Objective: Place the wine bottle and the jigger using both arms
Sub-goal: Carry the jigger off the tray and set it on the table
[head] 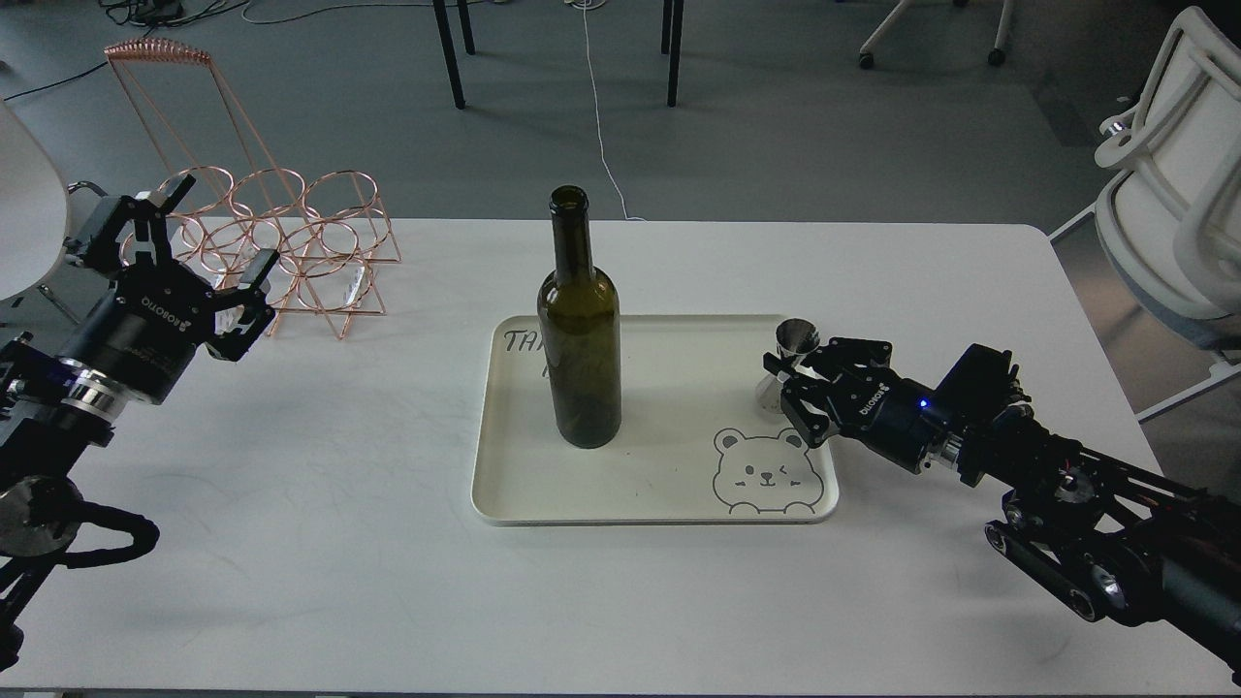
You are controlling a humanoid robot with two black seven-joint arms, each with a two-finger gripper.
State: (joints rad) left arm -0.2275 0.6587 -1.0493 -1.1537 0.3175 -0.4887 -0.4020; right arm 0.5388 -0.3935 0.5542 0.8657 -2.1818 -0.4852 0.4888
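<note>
The wine bottle [580, 339], dark olive-green glass with no label, stands upright on the left half of a cream tray [659, 512]. The jigger [795, 341], small and shiny steel, is at the tray's right edge. My right gripper [787, 378] comes in from the right and is shut around the jigger's waist, holding it slightly tilted with its base just above the tray. My left gripper [219, 231] is open and empty at the far left of the table, well away from the bottle and next to a wire rack.
A copper wire bottle rack [291, 242] stands at the table's back left, right behind my left gripper. The tray has a bear drawing [761, 475] at its front right. A white chair [1178, 184] stands past the table's right edge.
</note>
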